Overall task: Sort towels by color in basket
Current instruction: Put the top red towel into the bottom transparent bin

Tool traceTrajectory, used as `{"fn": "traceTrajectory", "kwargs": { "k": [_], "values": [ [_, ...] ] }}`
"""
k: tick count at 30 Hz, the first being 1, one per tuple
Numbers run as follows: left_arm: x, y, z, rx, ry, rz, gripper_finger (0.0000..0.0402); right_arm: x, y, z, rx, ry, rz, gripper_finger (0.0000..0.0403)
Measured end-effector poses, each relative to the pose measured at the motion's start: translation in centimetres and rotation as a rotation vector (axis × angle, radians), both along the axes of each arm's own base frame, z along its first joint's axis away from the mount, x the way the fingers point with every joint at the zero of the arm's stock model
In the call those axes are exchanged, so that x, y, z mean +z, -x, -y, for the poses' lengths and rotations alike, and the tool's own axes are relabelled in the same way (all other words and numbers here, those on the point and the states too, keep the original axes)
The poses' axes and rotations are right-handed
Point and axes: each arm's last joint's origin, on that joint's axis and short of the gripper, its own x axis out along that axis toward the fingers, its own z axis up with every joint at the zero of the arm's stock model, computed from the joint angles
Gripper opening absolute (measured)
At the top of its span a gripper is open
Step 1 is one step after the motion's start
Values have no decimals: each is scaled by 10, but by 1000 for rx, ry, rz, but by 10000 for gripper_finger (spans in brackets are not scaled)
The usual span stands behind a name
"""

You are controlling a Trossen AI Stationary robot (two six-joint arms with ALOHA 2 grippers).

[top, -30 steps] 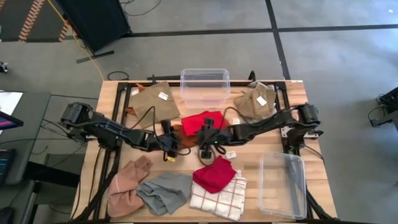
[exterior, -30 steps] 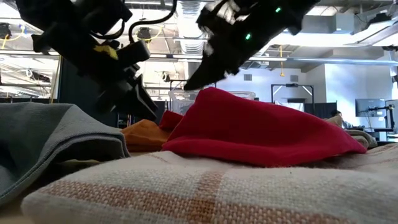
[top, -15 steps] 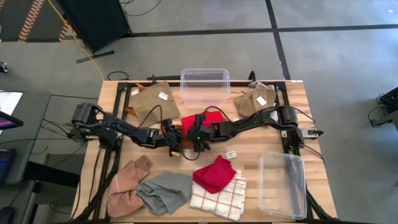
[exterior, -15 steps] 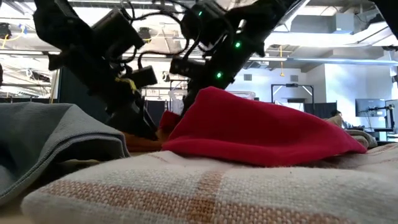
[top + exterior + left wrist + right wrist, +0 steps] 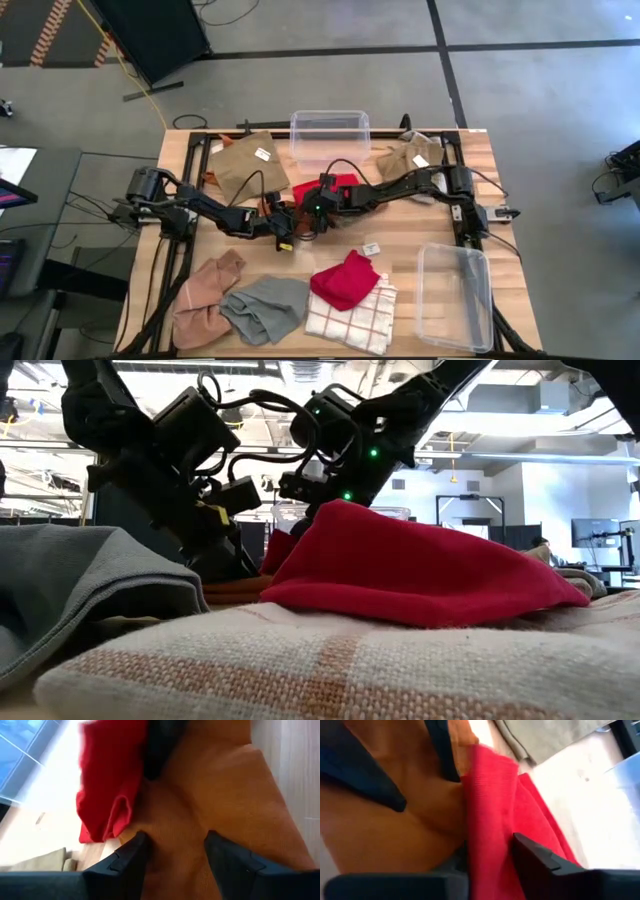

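Both hands meet mid-worktop: left hand [image 5: 172,847] wide over the rust-orange towel [image 5: 220,805], right hand [image 5: 492,855] narrowing on the red towel [image 5: 495,795]. Step: separating these two. Next needs a firm pinch on red only.

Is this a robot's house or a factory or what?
Most likely a robot lab or workshop. The wooden table stands on a bare concrete floor with tape lines, and the low view shows a big hall with ceiling ducts and more equipment at the back.

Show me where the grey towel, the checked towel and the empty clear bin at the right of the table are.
grey towel [image 5: 262,308], high view, middle of the folded cloth.
checked towel [image 5: 350,318], high view, bare part below the red towel lying on it.
clear bin [image 5: 455,297], high view, its floor.
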Motion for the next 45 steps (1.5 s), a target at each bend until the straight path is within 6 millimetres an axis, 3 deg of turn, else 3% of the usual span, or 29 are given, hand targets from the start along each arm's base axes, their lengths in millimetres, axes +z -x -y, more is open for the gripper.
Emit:
{"fn": "traceTrajectory", "kwargs": {
  "k": [7,16,36,45],
  "values": [
    [-3,3,0,7,7,-43,192,9,1,-6,24,-17,24,60],
    [-5,5,0,6,32,-61,192,40,9,-8,32,-36,64,28],
    [-7,7,0,15,40,-85,192,78,25,-8,1,-42,115,32],
    [-8,8,0,17,44,-84,192,78,25,-8,-21,-56,127,48]
  ]
}}
